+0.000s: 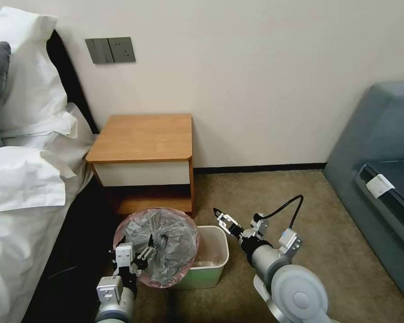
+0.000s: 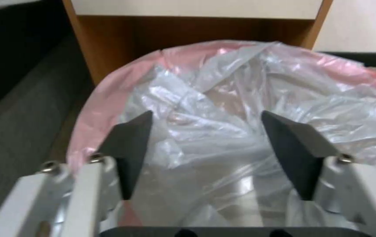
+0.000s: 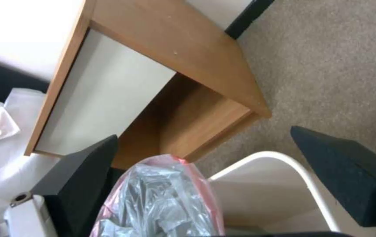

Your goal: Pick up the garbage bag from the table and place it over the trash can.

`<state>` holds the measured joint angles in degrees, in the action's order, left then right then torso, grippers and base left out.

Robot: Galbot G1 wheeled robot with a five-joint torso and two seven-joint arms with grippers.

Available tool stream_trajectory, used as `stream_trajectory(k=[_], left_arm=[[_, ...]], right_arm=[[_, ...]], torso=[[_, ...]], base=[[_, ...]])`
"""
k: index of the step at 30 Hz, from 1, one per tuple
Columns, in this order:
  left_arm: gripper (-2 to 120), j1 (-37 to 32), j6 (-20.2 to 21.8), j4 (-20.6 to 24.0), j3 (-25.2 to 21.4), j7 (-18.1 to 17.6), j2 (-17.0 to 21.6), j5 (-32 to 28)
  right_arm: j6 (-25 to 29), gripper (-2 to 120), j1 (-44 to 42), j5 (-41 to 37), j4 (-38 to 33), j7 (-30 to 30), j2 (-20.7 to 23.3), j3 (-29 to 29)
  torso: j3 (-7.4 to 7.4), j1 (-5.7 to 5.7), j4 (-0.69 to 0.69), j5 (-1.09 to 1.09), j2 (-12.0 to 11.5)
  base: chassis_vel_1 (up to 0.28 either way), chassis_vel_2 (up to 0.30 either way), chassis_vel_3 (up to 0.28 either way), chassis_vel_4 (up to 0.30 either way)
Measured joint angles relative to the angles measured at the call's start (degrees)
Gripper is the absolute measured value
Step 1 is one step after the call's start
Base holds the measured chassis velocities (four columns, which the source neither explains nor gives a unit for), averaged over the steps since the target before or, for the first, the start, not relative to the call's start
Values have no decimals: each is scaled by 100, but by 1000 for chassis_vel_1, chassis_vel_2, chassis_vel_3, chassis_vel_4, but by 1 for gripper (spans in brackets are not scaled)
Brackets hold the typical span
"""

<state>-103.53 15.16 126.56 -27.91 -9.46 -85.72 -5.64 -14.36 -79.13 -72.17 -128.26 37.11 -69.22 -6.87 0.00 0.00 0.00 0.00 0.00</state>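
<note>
Left gripper (image 1: 141, 255) down at the near left side of the trash can (image 1: 213, 271), dark fingers (image 2: 128, 144) spread wide apart, nothing pinched between them. Crinkled plastic of the garbage bag (image 1: 159, 249) bunched in the gap between the two pads in the left wrist view, whether touching them or just beyond cannot be told. White finger links and grey wrist behind, forearm rising from below, on the trash can's left.

Right gripper (image 1: 223, 220) above the far right corner of the trash can, fingers (image 3: 344, 168) likewise apart, holding nothing, pointed toward the trash can's far side. Black cable looping up behind its wrist; grey elbow joint to the right of the trash can, near the lower edge of the head view.

Garbage bag (image 2: 240, 108) opened into a rounded mouth, pink along the rim, grey and wrinkled inside, sitting over the left part of the trash can and spilling past its left edge. Right part of the trash can uncovered, cream inner wall and rolled rim (image 3: 284, 161) bare.

Table (image 1: 143, 139) just beyond the trash can against the wall, wooden top bare, white drawer front (image 3: 104, 95) facing the trash can, open shelf below.

Bed with white linen (image 1: 27, 179) left of the trash can, beside the table. Blue-grey sofa (image 1: 381, 170) well apart on the right. Carpet (image 1: 309, 215) under the trash can.
</note>
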Motion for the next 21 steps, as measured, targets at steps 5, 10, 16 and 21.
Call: stream_trajectory(k=[5,10,16,21], left_arm=[[42,82,7,-165,46,-1,26,-38],[27,114,8,-242,112,12,37,-40],[25,142,14,-279,148,28,59,-39],[29,208,34,-358,178,32,68,-41]], right_arm=[[9,100,-44,70,-1,-4,-30,2],[13,100,-76,168,-3,-27,-36,10],[14,100,-74,196,31,-38,-60,23],[14,100,-64,226,69,-42,-79,47]], torso=[[0,0,0,-1,0],[0,0,0,0,0],[0,0,0,0,0],[0,0,0,0,0]], base=[[0,0,0,0],[0,0,0,0],[0,0,0,0],[0,0,0,0]])
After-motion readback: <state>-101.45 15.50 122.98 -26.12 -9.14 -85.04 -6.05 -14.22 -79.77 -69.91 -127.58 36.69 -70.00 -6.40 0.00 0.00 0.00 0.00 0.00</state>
